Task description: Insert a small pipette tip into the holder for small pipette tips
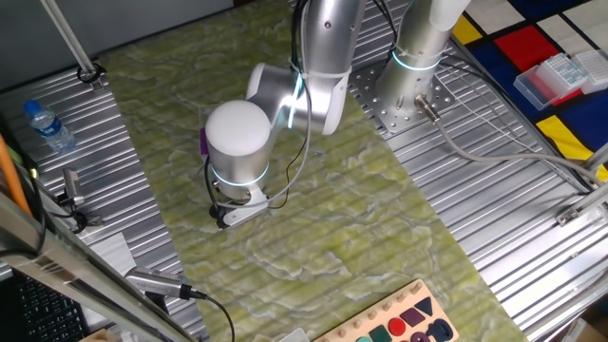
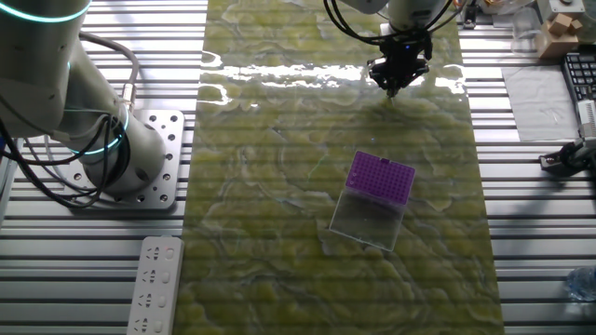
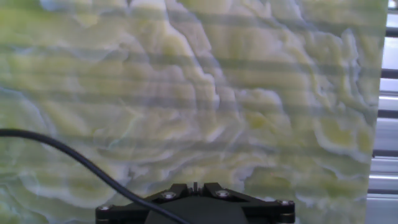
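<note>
The holder for small pipette tips [image 2: 381, 177] is a flat purple block on a pale translucent base, lying on the green marbled mat. In one fixed view only a purple sliver of the holder [image 1: 203, 142] shows behind the arm. My gripper [image 2: 391, 86] hangs over the mat's far end, well beyond the holder, pointing down. Its jaws are closed together on a thin small pipette tip [image 2: 389, 92], which pokes out below them. The hand view has the gripper [image 3: 195, 185] at the bottom edge, a thin sliver between the jaws and only bare mat ahead.
The arm's base plate [image 2: 154, 186] is bolted left of the mat. A white power strip lies near it. A water bottle [image 1: 47, 125], a clear box [image 1: 556, 78] and a coloured shape board [image 1: 399, 323] stand around the mat's edges.
</note>
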Available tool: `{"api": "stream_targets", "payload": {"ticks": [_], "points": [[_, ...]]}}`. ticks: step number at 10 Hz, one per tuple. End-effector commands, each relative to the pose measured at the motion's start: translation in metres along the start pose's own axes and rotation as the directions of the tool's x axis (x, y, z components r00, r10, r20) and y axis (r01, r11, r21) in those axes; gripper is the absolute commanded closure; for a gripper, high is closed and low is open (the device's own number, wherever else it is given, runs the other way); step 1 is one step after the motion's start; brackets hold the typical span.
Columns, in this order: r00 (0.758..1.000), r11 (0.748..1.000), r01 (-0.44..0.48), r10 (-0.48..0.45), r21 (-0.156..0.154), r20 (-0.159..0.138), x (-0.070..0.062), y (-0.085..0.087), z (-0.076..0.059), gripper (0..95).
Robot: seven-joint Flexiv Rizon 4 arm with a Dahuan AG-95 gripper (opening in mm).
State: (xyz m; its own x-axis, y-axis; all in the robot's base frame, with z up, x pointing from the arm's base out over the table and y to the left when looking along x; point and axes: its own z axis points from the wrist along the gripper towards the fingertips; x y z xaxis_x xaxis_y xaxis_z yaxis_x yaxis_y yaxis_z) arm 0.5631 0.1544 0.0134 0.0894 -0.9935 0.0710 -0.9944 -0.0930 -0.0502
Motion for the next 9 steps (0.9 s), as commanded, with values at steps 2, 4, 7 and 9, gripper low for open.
{"api": "stream_targets", "payload": {"ticks": [2,4,7,9], "points": [[1.0,1.0,0.01,-0.01,0.001,0.001,0.0002,0.0005,0.0018,76.0],[1.0,1.0,0.016,-0.016,0.001,0.0,-0.0001,0.0009,0.0031,76.0],[1.0,1.0,0.025,-0.025,0.001,0.002,-0.0003,0.0015,0.0043,76.0],[1.0,1.0,0.03,-0.03,0.002,0.001,-0.0004,0.0019,0.0047,95.0]]}}
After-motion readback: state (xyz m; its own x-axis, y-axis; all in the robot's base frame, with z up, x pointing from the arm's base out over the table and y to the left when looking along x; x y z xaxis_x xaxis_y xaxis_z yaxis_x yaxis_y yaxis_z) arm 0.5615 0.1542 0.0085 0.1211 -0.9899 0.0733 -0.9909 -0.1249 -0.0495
